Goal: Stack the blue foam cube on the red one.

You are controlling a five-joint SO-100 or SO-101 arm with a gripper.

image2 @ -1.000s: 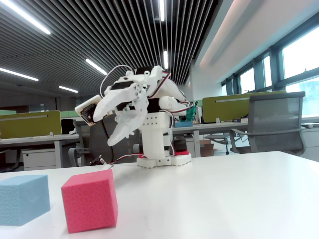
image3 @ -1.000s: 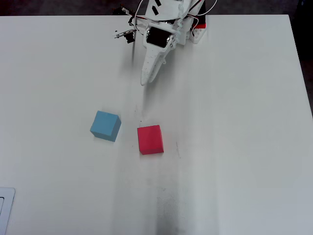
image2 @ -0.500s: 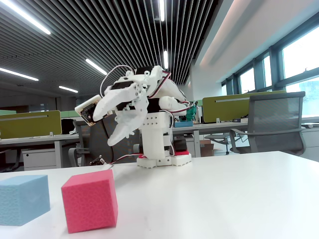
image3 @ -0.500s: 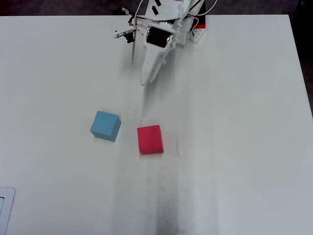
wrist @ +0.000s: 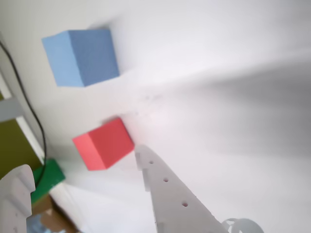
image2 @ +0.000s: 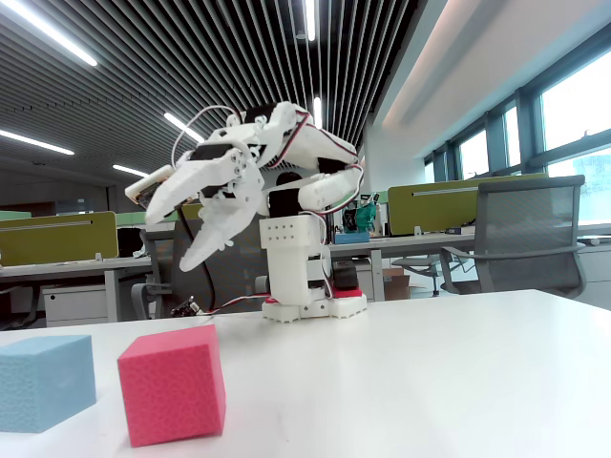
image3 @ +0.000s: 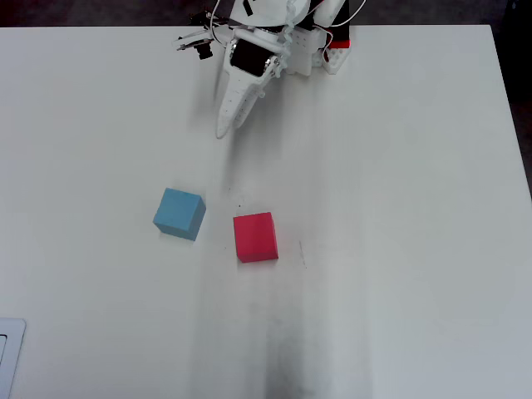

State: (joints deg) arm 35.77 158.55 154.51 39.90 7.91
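While both cubes sit untouched on the white table [image3: 399,166], we judge the step in hand to be the approach to the blue one. Largest first: the table fills the overhead view, with the white arm [image3: 274,33] based at its 12 o'clock edge. Our end effector [image3: 224,125] hangs raised in the air close to the base, leaning toward 7 o'clock, and it carries nothing. In the fixed view its jaws stand moderately apart [image2: 186,229].

The blue foam cube [image3: 179,214] rests near the table's middle, slightly turned against the table edges, and the red one [image3: 255,237] sits near it at about its 4 o'clock, with a clear gap between them.

To do this well, we should swing further toward 7 o'clock, stop above the blue cube, and twist the wrist so the fingers meet two opposite flat faces rather than corners. We should descend with the jaws wider than the cube, keep clear of the red cube, and close gently, since foam probably squashes and springs.
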